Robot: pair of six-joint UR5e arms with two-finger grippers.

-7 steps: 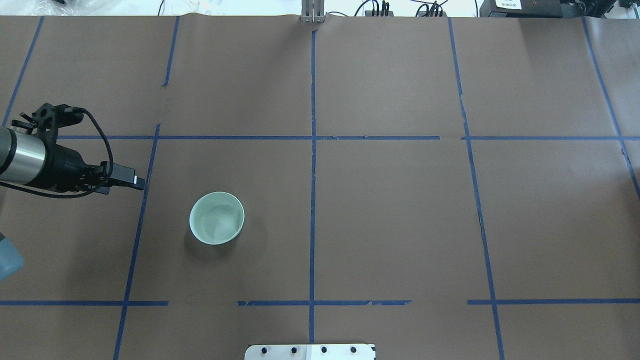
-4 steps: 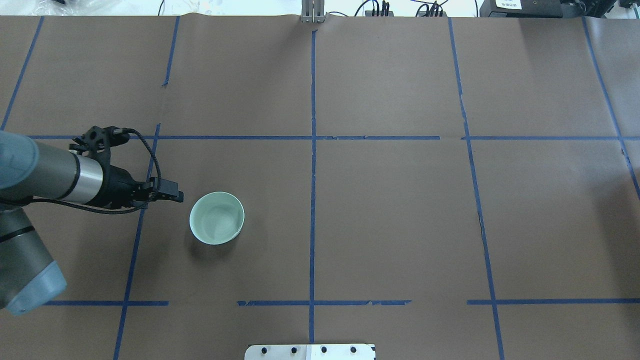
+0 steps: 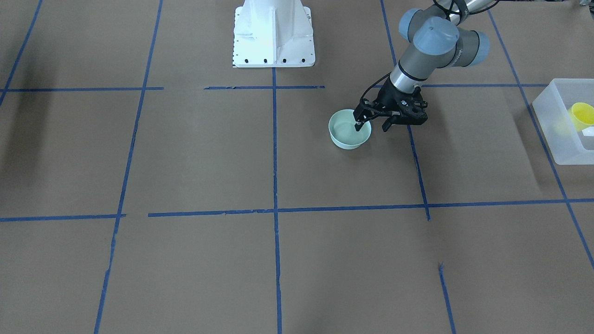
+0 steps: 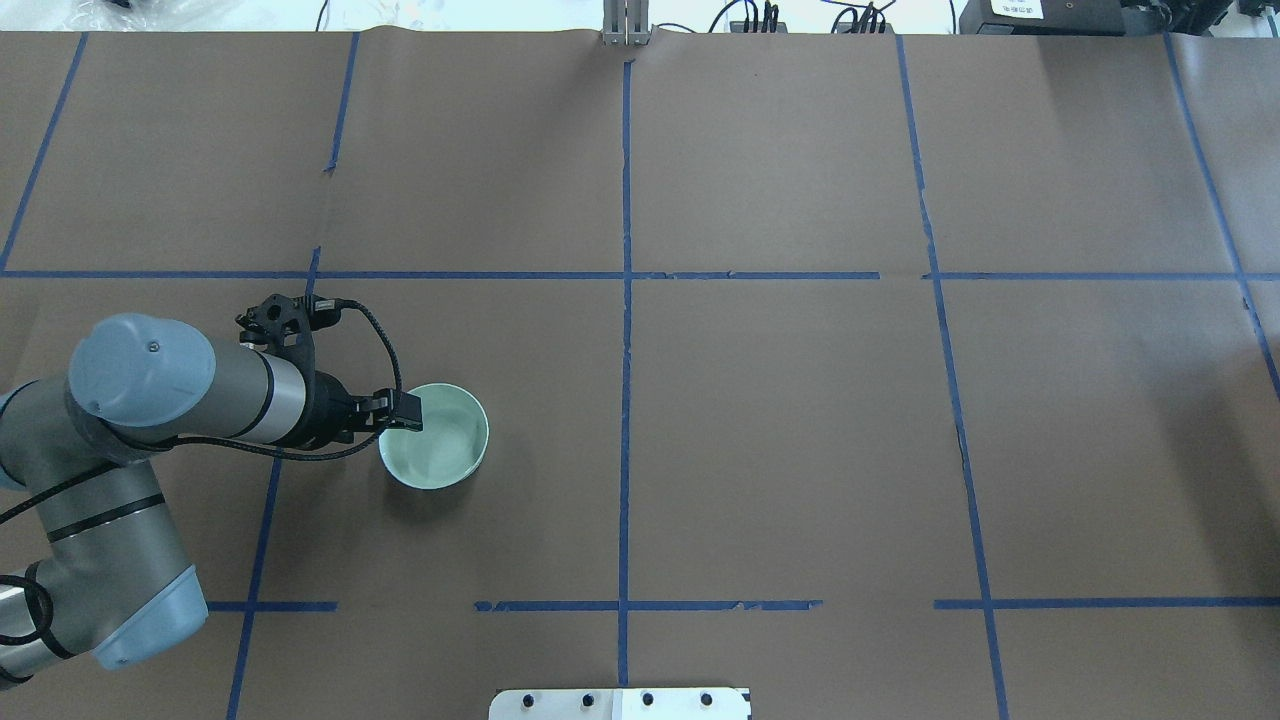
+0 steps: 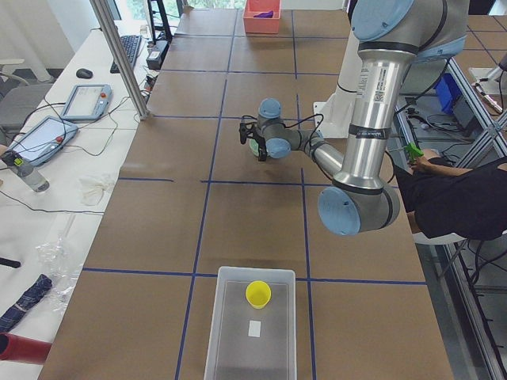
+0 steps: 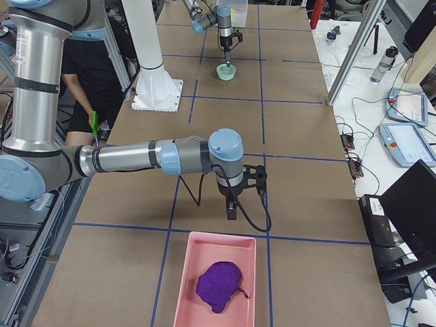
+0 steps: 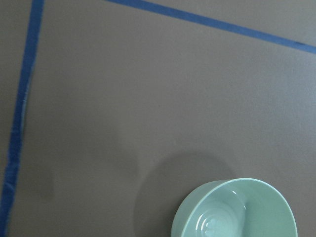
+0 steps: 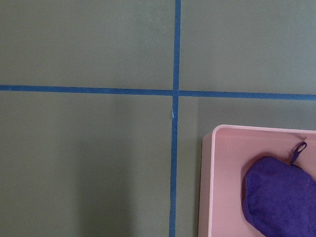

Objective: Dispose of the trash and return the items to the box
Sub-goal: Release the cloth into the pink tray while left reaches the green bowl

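A pale green bowl [image 4: 445,450] stands upright on the brown table; it also shows in the front view [image 3: 345,138] and the left wrist view [image 7: 237,212]. My left gripper [image 3: 371,126] is open at the bowl's rim nearest the arm, with one finger [image 3: 357,125] over the bowl's inside and the other outside; in the overhead view the gripper [image 4: 400,412] covers the bowl's left rim. The yellow cup [image 3: 582,114] lies in the translucent box [image 3: 557,144] at the table's left end, also in the left view [image 5: 257,294]. My right gripper [image 6: 231,210] hangs near a pink tray; it is open.
The pink tray [image 6: 184,272] holds a purple cloth [image 6: 218,286] at the table's right end, also in the right wrist view [image 8: 276,197]. A small white piece [image 5: 253,328] lies in the box. The white robot base [image 3: 274,37] stands at the table's near edge. Blue tape lines cross the table.
My left arm has swung right across the table, from well left of the bowl to its rim. The bowl has not moved.
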